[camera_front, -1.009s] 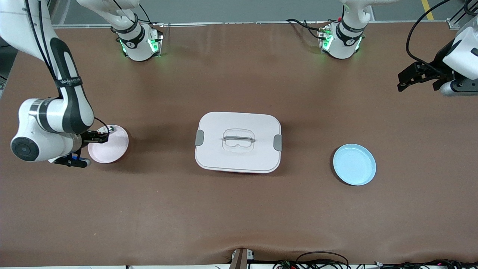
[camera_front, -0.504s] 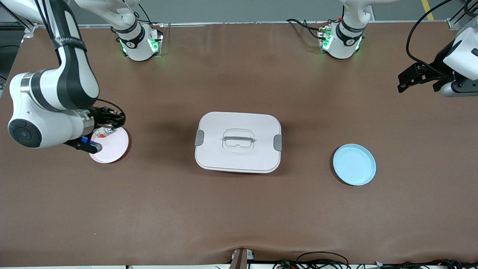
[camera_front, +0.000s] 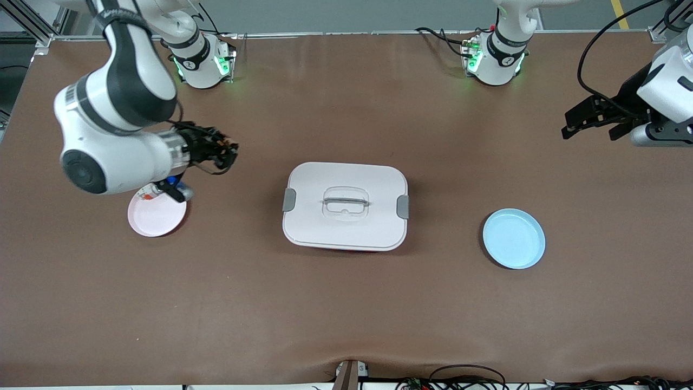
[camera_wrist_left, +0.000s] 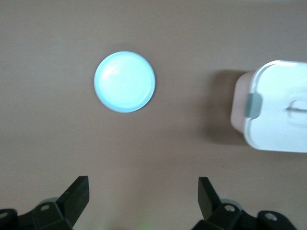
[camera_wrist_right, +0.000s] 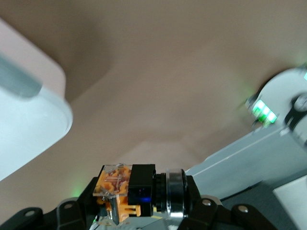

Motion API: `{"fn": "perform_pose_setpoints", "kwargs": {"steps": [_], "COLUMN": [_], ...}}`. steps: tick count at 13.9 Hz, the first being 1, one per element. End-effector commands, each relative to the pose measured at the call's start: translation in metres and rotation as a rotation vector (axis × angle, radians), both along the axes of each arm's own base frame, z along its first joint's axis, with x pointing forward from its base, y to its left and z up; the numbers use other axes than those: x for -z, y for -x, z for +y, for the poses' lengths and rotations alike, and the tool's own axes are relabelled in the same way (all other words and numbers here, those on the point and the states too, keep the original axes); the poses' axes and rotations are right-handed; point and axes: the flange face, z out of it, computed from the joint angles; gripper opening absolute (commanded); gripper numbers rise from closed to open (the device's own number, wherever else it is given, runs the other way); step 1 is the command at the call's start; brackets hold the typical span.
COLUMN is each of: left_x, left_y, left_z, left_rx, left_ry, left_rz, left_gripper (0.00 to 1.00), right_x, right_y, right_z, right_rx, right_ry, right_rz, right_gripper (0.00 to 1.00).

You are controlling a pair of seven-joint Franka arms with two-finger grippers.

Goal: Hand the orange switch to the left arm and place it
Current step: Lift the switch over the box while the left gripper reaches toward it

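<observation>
Brown matting, smooth and faintly creased, covers the whole table (camera_front: 346, 303), and we see a grey floor strip along its twelve o'clock edge, where both arm bases glow green. Loose black cables lie along the six o'clock edge.

At the centre we find the box (camera_front: 345, 206), a white rounded rectangle of matte plastic with grey latches on its short sides and a recessed handle in the lid. Toward the right arm's end of the table sits a round pink plate (camera_front: 156, 216), with a small silver-and-red item (camera_front: 147, 191) at its twelve o'clock rim, partly hidden by the wrist. Toward the left arm's end sits a round pale blue plate (camera_front: 514, 238), glossy with a raised rim.

We see the right gripper (camera_front: 226, 151) up in the air over bare matting between the pink plate and the box, at about ten o'clock from the box. Its black fingers are clenched on the orange switch (camera_wrist_right: 125, 190), a small oblong part with a black body, a translucent orange end and a metal ring.

Our left gripper (camera_front: 575, 123) waits over the matting at about one o'clock from the blue plate, its two black fingers (camera_wrist_left: 76, 194) spread wide and holding nothing.
</observation>
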Motion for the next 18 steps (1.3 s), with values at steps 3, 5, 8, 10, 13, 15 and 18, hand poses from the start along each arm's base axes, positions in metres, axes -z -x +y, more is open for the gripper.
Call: {"fn": "perform_pose_setpoints", "kwargs": {"steps": [3,5,8,10,13,15,18], "left_x": [-0.001,-0.001,0.012,0.023,0.022,0.03,0.04], "left_y": [-0.006,-0.003,-0.001,0.005,0.013,0.02,0.028], "left_z": [-0.025,-0.043,-0.065,-0.09,-0.127,-0.149,-0.18], "left_rx": [-0.002,0.022,0.03,0.036,-0.058,-0.083,-0.151], "left_ry": [0.123,0.161,0.264,0.271,0.328,0.36,0.451], "left_rz": [-0.04,-0.032,-0.01,-0.013,0.014,0.024,0.026], "left_gripper": [1.0,1.0,1.0,1.0,1.0,1.0,1.0], "right_x": [-0.029,-0.036,-0.048,-0.051,-0.055,-0.05,-0.043], "right_y": [0.025,0.032,0.038,0.036,0.036,0.038,0.045], "right_z": [0.097,0.132,0.174,0.188,0.205,0.22,0.244], "right_rx": [0.187,0.276,0.424,0.493,0.581,0.637,0.716], "right_ry": [0.0,-0.034,-0.116,-0.175,-0.246,-0.244,-0.243], "right_rz": [-0.004,-0.008,-0.002,0.016,0.049,0.04,0.025], "right_gripper": [0.32,0.32,0.32,0.31,0.31,0.31,0.31]}}
